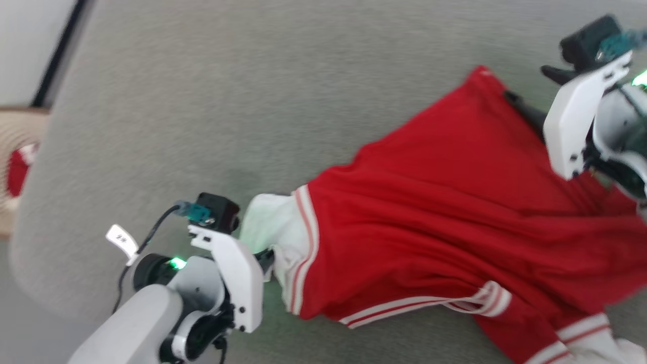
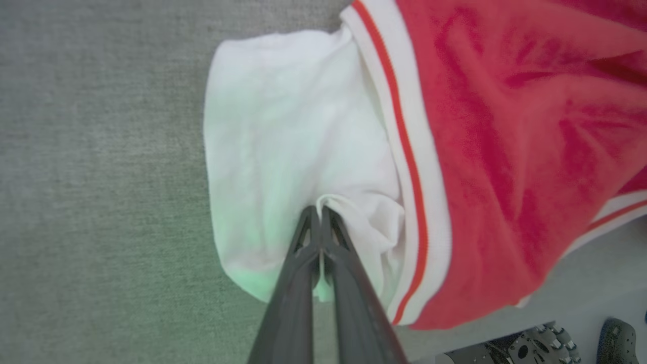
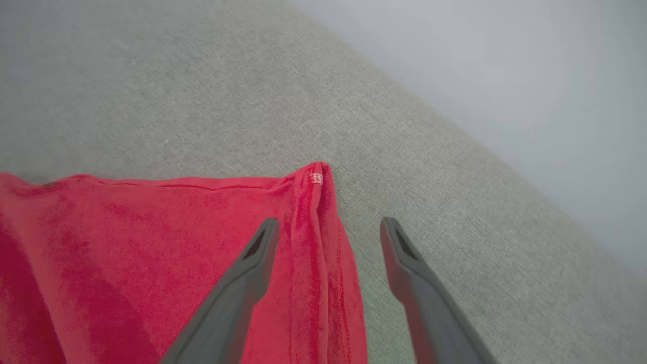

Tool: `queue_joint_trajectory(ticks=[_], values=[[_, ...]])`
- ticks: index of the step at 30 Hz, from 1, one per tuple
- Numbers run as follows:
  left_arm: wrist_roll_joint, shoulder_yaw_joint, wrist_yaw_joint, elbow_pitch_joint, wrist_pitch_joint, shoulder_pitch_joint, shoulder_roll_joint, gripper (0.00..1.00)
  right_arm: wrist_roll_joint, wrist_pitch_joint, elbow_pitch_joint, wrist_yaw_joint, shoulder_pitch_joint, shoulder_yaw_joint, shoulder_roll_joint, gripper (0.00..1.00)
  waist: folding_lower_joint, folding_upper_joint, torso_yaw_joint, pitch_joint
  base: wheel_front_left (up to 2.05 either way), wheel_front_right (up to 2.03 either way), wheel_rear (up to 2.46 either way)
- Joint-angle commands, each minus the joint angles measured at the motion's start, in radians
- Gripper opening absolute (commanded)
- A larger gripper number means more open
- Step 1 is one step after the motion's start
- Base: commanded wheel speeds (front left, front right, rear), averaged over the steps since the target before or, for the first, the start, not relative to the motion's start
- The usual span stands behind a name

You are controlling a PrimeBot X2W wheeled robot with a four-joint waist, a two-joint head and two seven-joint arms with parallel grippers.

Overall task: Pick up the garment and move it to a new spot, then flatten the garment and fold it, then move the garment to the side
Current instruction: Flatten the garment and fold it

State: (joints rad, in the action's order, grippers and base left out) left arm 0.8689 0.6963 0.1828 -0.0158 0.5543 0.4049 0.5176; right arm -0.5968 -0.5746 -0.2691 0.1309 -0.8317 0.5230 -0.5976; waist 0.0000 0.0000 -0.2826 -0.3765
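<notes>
The garment (image 1: 455, 212) is red with a white sleeve (image 2: 283, 151) and red-and-white striped trim (image 2: 409, 167). It lies spread and creased on the grey tabletop (image 1: 252, 101), the side facing up plain red. Long folds run across it, and the sleeve is bunched into a rounded pouch at its end. In the head view the garment's lower part runs out of the frame, and the right arm's white casing covers part of its far edge. A small white mark (image 3: 317, 178) at the garment's red corner is too small to read. The left gripper (image 2: 319, 212) reaches in low at the sleeve, its jaws clenched on a pinch of the white cloth, which puckers around the tips. The right gripper (image 3: 328, 227) is angled down at the red corner with jaws spread wide and released. One finger is over the garment and the other over bare tabletop beside its edge; whether either touches cannot be told.
</notes>
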Motion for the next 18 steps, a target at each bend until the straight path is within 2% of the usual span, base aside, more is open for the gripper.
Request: queue_joint_trajectory(ticks=[1,4,8,14,15,16,18], values=[[-0.007,0.005,-0.01,-0.008,-0.004,0.018,-0.011,0.0,-0.013,-0.011,-0.034,0.0,-0.025,0.022,0.002,1.0,0.0,0.0,-0.062,-0.02,0.0,0.0,0.0],[-0.008,0.023,-0.027,-0.036,-0.011,0.037,-0.042,0.0,-0.043,-0.055,-0.14,0.0,-0.099,0.083,-0.002,1.0,0.0,0.0,-0.104,-0.038,0.0,0.0,0.0],[-0.009,0.038,-0.048,-0.07,-0.021,0.055,-0.074,0.0,-0.104,-0.171,-0.255,0.0,-0.163,0.171,-0.004,1.0,0.0,0.0,-0.142,-0.057,0.0,0.0,0.0],[0.001,0.044,-0.07,-0.114,-0.038,0.07,-0.1,0.0,-0.183,-0.372,-0.392,0.0,-0.156,0.318,-0.006,1.0,0.0,0.0,-0.165,-0.073,0.0,0.0,0.0],[0.0,0.044,-0.074,-0.123,-0.041,0.075,-0.104,0.0,-0.198,-0.4,-0.408,0.0,-0.15,0.331,-0.003,0.4,0.0,0.0,-0.166,-0.075,0.0,0.0,0.0],[0.001,0.043,-0.075,-0.131,-0.042,0.079,-0.108,0.0,-0.205,-0.413,-0.414,0.0,-0.151,0.347,-0.003,0.0,0.0,0.0,-0.166,-0.076,0.0,0.0,0.0],[0.003,0.042,-0.079,-0.137,-0.044,0.084,-0.111,0.0,-0.211,-0.404,-0.419,0.0,-0.163,0.351,-0.009,0.0,0.0,0.0,-0.165,-0.077,0.0,0.0,0.0]])
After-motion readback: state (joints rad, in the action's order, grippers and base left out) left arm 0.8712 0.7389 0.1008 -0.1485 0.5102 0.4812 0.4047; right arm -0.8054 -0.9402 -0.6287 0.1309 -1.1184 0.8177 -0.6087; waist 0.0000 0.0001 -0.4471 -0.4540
